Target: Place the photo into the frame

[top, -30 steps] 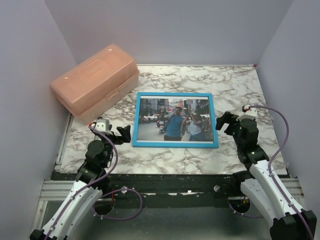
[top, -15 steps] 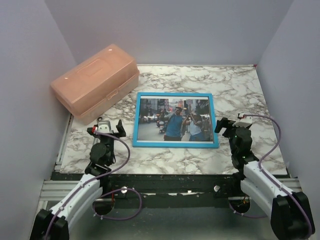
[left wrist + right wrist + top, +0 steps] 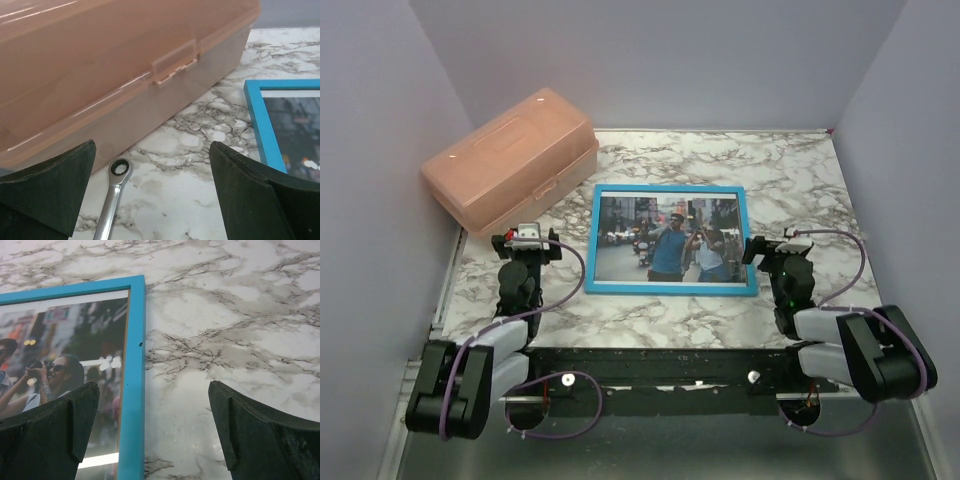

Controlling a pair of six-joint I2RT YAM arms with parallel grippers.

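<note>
Crouching low either side of the frame [image 3: 670, 288], both arms hold their jaws wide, empty.

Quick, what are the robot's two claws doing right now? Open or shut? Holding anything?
The left gripper is open, holding nothing.
The right gripper is open, holding nothing.

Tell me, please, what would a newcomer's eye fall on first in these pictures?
The bright blue frame lies flat in the middle of the marble table, with the street-scene photo showing inside it. At the far left stands a big translucent peach box, with a small wrench lying beside it. The left gripper and right gripper sit open on either side of the frame, holding nothing.
</note>
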